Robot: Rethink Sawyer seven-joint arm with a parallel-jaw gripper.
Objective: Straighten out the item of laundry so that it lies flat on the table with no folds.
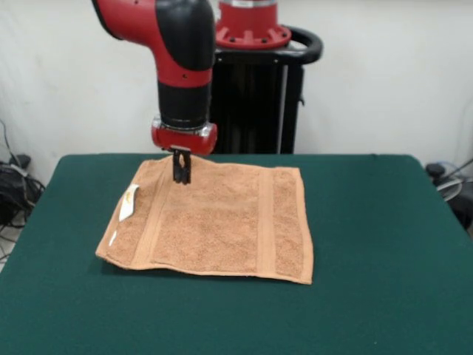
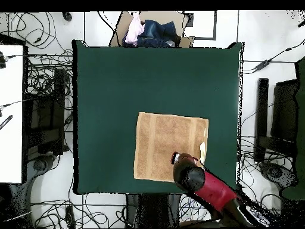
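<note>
The orange-tan towel [image 1: 214, 222] lies spread out on the green table [image 1: 384, 244], with two woven bands and a white label [image 1: 128, 202] at its left edge. Its left edge looks slightly lifted. My gripper [image 1: 181, 177] points straight down over the towel's far left part. Its fingers stand close together, with the tips at or just above the cloth. In the overhead view the towel [image 2: 161, 143] lies right of the table's [image 2: 107, 89] middle, near the robot's side. There the gripper [image 2: 176, 157] is mostly hidden under the arm.
The black pedestal [image 1: 255, 96] stands behind the table's far edge. In the overhead view a cardboard box with clothes [image 2: 149, 30] sits beyond the far table edge, and cables and stands lie on the floor on both sides.
</note>
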